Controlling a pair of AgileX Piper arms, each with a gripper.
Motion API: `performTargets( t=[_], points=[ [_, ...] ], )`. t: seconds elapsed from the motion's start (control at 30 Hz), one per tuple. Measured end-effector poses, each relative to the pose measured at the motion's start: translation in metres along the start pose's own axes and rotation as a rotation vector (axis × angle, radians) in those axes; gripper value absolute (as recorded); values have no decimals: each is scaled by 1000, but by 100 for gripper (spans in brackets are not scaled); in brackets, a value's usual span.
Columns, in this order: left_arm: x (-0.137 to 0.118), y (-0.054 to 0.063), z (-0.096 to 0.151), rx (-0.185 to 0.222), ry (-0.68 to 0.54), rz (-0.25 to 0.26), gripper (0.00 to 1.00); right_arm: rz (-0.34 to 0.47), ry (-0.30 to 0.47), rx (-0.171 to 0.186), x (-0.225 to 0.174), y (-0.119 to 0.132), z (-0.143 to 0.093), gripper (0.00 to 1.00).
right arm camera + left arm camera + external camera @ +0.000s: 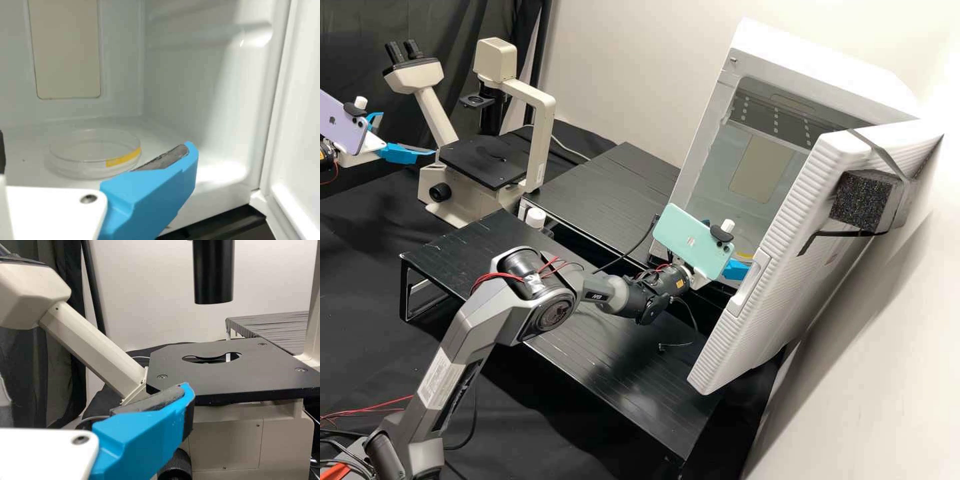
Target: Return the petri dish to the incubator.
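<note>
In the high view, my right end effector [739,267] sits at the mouth of the tall white box-shaped incubator [827,67], beside the ribbed white door [780,220], which stands wide open. At the opposite side of the scene, my left end effector [408,133] is open and empty beside the cream microscope with a flat black stage [535,127].

In the left wrist view, the black stage [220,375] lies just beyond that end effector, with nothing on it for me to fetch.

In the right wrist view, I see the shallow round petri dish of clear plastic [92,155] on the incubator's floor, in from the front edge and towards the back wall with its beige panel [65,50]. It lies flat and upright, looks whole, and carries a short yellow strip on its side. My right end effector is open, gripping nothing. I judge the placing done and the release made; next I should back straight out past the front edge, fingers wide, without nudging the dish, before the door can be closed.
</note>
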Motion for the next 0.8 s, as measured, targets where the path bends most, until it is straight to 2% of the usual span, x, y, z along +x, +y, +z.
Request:
performTargets(
  t=[0.13,0.37,0.47,0.63,0.8],
  points=[
    [0,0,0,0,0,0,100,-2,25,-1,-10,2,0,100],
    [0,0,0,0,0,0,100,75,90,58,-50,23,0,100],
    [0,0,0,0,0,0,100,124,134,67,-75,33,-4,100],
    [0,0,0,0,0,0,100,146,185,92,-132,26,-11,100],
    [0,0,0,0,0,0,100,92,184,132,-181,9,-21,100]
  ],
)
